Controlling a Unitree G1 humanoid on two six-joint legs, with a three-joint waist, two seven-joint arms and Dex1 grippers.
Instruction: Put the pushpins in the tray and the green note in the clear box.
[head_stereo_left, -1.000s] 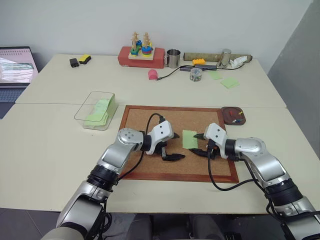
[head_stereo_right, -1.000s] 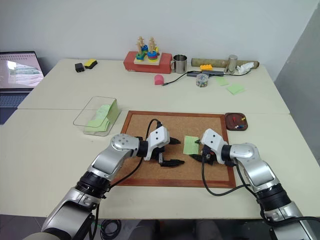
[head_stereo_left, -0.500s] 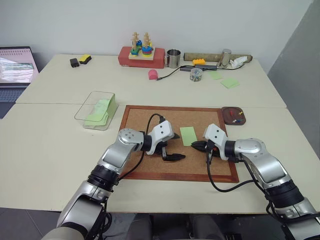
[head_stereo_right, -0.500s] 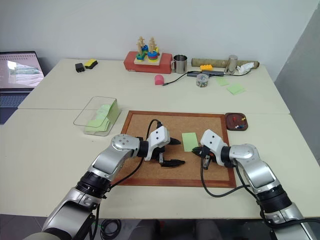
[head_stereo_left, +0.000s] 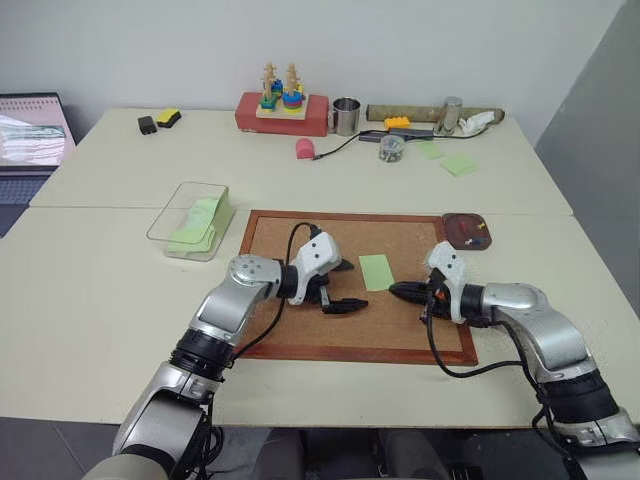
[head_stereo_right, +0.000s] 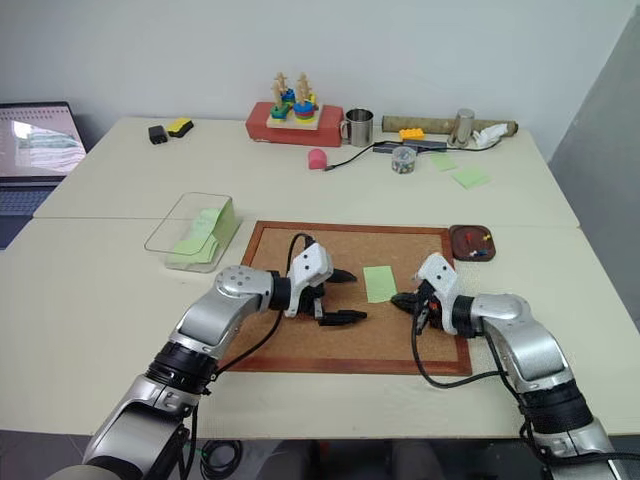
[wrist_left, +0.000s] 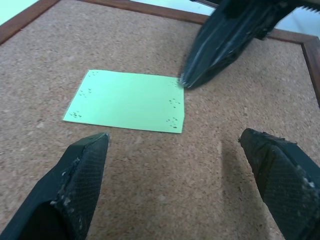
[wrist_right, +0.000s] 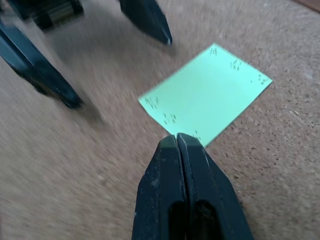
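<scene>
A pale table (head_stereo_left: 100, 300) stands against a white wall, with a laptop (head_stereo_left: 32, 130) at its far left edge. Left of centre sits the clear box (head_stereo_left: 190, 220), holding a pile of green notes (head_stereo_left: 197, 225). Beside it lies the wood-framed corkboard (head_stereo_left: 300, 335). Over the board's left half hovers the left gripper (head_stereo_left: 340, 287), its two black fingers spread wide apart and holding nothing. The green note (head_stereo_left: 376, 271) lies flat on the cork near the board's middle, between the two grippers, with pin holes showing at its corners. Just right of it the right gripper (head_stereo_left: 396, 291) has its fingers pressed together to a single point, the tip at the note's near corner; whether it actually pinches the paper cannot be told. At the board's far right corner, on the table, rests the tray (head_stereo_left: 466, 229) with the pushpins (head_stereo_left: 475, 238) inside. Along the back of the table stand a red toy block (head_stereo_left: 283, 112), a metal mug (head_stereo_left: 347, 116) and loose green notes (head_stereo_left: 459, 165).
</scene>
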